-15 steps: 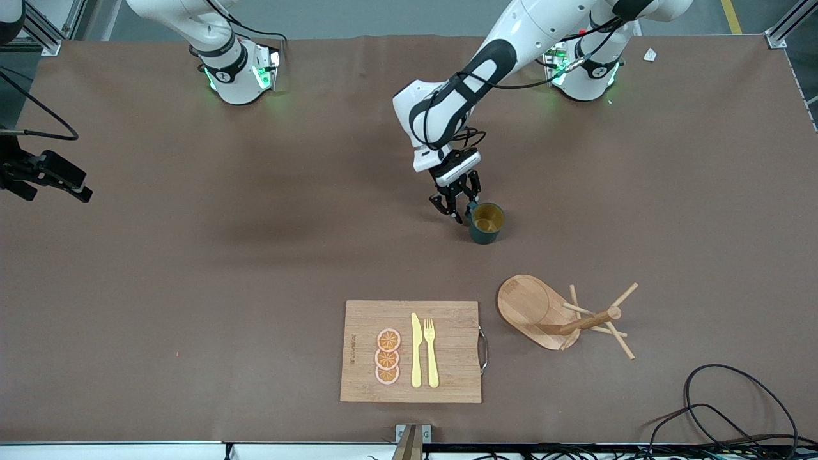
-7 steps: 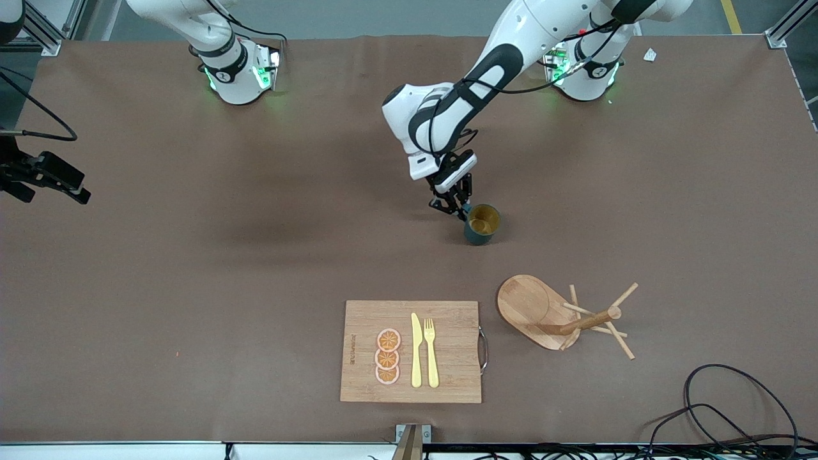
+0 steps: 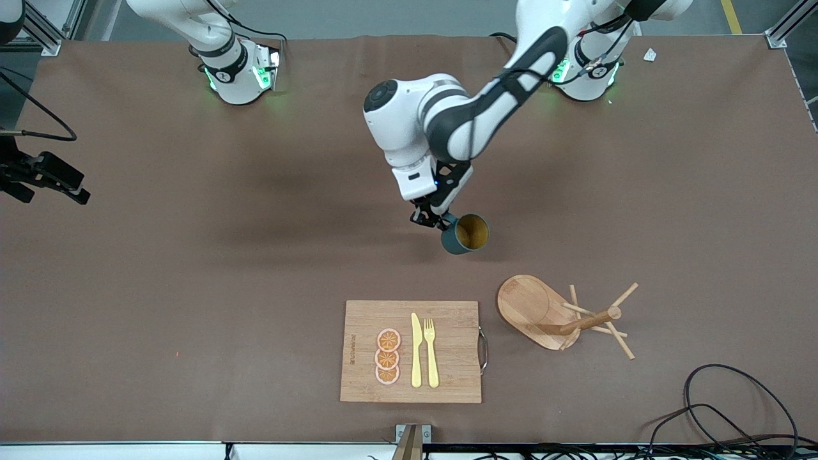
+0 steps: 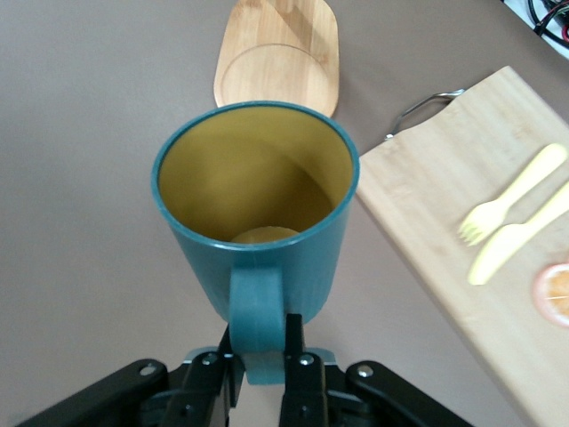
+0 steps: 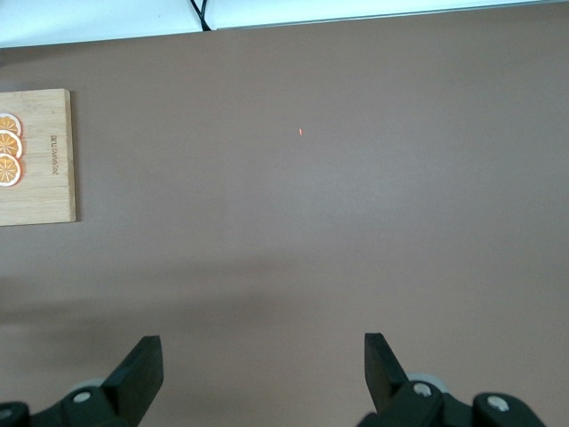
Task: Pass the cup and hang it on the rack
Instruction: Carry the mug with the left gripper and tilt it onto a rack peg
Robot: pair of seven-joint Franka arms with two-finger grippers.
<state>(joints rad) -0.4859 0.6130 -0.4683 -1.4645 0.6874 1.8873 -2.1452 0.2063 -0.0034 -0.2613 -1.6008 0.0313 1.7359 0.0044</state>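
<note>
Pinching the cup [image 3: 465, 234] by its handle, the left pincer [image 3: 429, 218] holds it tilted above the counter [image 3: 192, 255], mouth toward the rack [image 3: 562, 316]. Right pincer [image 5: 258, 369] waits spread at the right arm's end.

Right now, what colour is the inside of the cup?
Mustard yellow inside the teal cup; the left wrist view shows it best.

left hand [image 3: 427, 219] gripping cup [image 3: 465, 234], tilted, above table [image 3: 192, 255]
</note>
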